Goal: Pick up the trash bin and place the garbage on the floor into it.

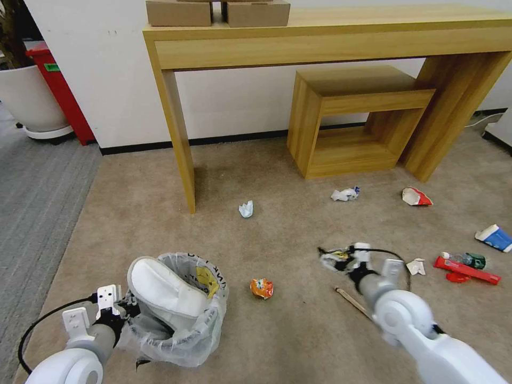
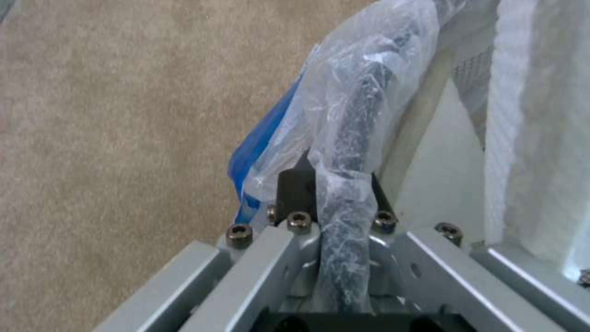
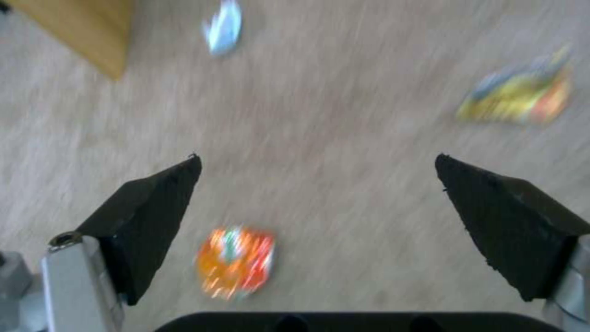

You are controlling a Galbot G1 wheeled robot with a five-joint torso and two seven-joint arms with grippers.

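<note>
A beige carpet floor (image 1: pixel 298 234) runs under a wooden console table (image 1: pixel 330 37), with litter scattered across it. The left gripper (image 2: pixel 335 184) is pinched tight on the bag-wrapped rim of the trash bin (image 1: pixel 181 320), at the robot's lower left, seemingly so the bin can travel with the robot; a white slipper (image 1: pixel 165 288) already sits inside. The right gripper (image 3: pixel 316 203) hovers with fingers spread wide over the carpet near a crumpled orange wrapper (image 1: pixel 262 288), apparently lining up to grab it, while a yellow packet (image 3: pixel 516 94) lies beyond.
</note>
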